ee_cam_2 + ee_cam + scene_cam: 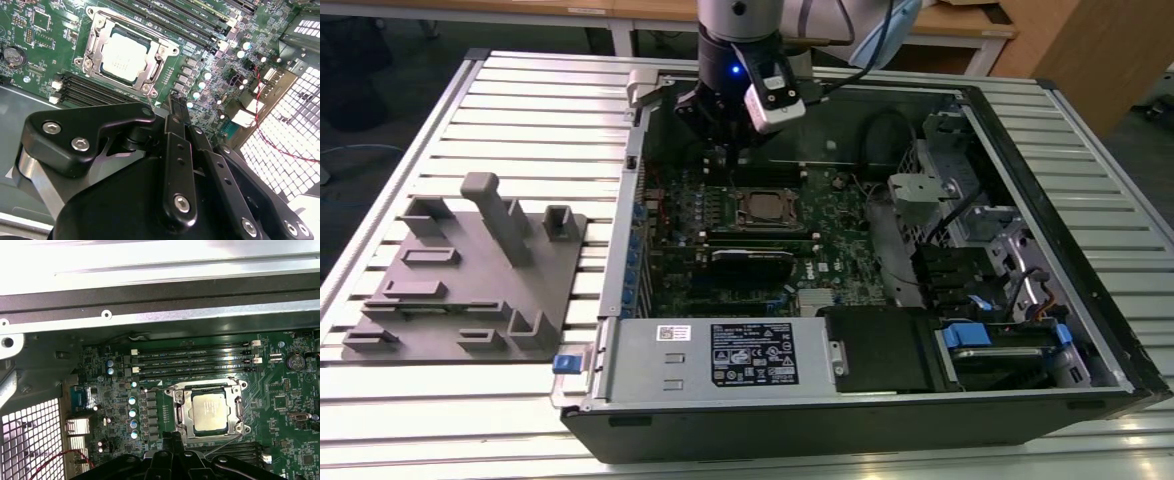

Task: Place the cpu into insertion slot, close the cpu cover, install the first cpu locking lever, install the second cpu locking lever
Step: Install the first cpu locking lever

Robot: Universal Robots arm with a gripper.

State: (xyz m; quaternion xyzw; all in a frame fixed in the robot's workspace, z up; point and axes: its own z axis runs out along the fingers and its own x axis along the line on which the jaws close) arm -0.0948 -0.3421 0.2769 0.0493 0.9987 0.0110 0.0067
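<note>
The cpu [125, 55] lies in the insertion slot [767, 210], its pale silvery top showing in both wrist views. The cpu cover [93, 46], a silver frame, lies flat around the cpu [210, 410] with the chip visible through its window. A thin wire lever [226, 442] runs slanted past the socket's corner close to the fingertips. My gripper [173, 106] hangs just beyond that socket edge, over the green board. Its black fingers are pressed together with nothing seen between them. In the exterior view the gripper [720, 152] is behind the socket, toward the case's back wall.
The open computer case [1067, 130] lies on a slatted metal table. Long black memory slots [192, 360] run beside the socket. A grey fixture block [467, 270] stands on the exterior view's left. A power supply [720, 355], drive bays and cables crowd the case's front and right.
</note>
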